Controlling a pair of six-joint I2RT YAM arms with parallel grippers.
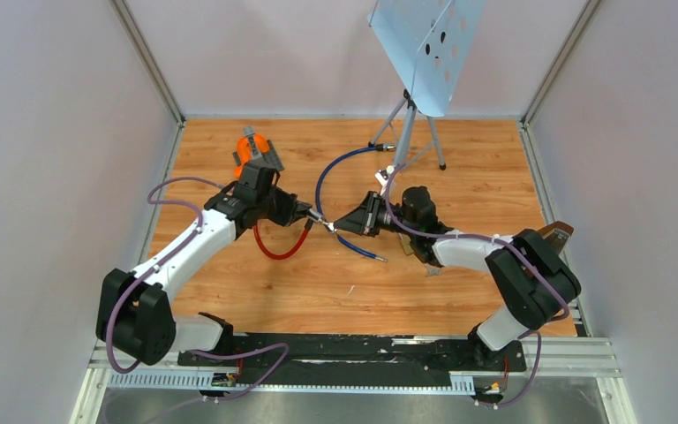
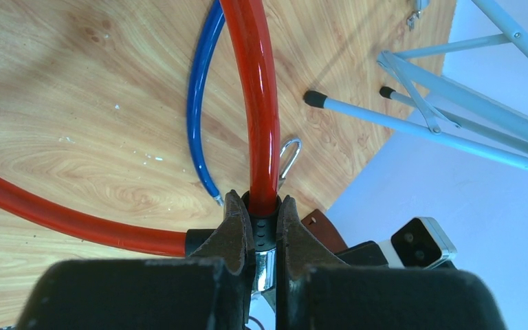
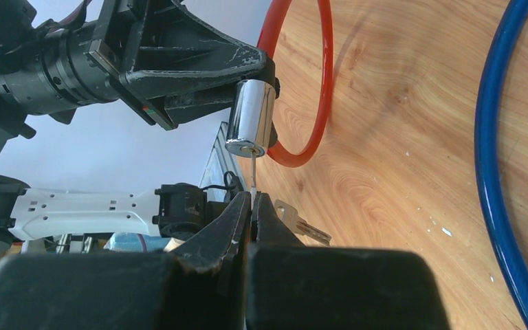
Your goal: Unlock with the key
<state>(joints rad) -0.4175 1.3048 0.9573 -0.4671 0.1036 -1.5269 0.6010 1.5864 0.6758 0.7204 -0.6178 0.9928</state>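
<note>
Our right pincer (image 3: 253, 199) is clamped on the key (image 3: 254, 172). The blade stands edge-on and meets the keyhole in the face of the chrome lock (image 3: 251, 120); how deep it sits we cannot tell. A spare key (image 3: 302, 223) hangs just beside it. Our left pincer (image 2: 261, 206) is clamped on the lock's black collar and holds it above the worktop (image 3: 399, 172), the red cable (image 2: 258, 103) looping away. We judge insertion is in hand. Next we must push the blade home along the lock's axis, then turn it while the left stays firm. Farther off lies a blue cable (image 2: 194, 117), and beyond it a stand (image 1: 406, 35). We see no containers.
</note>
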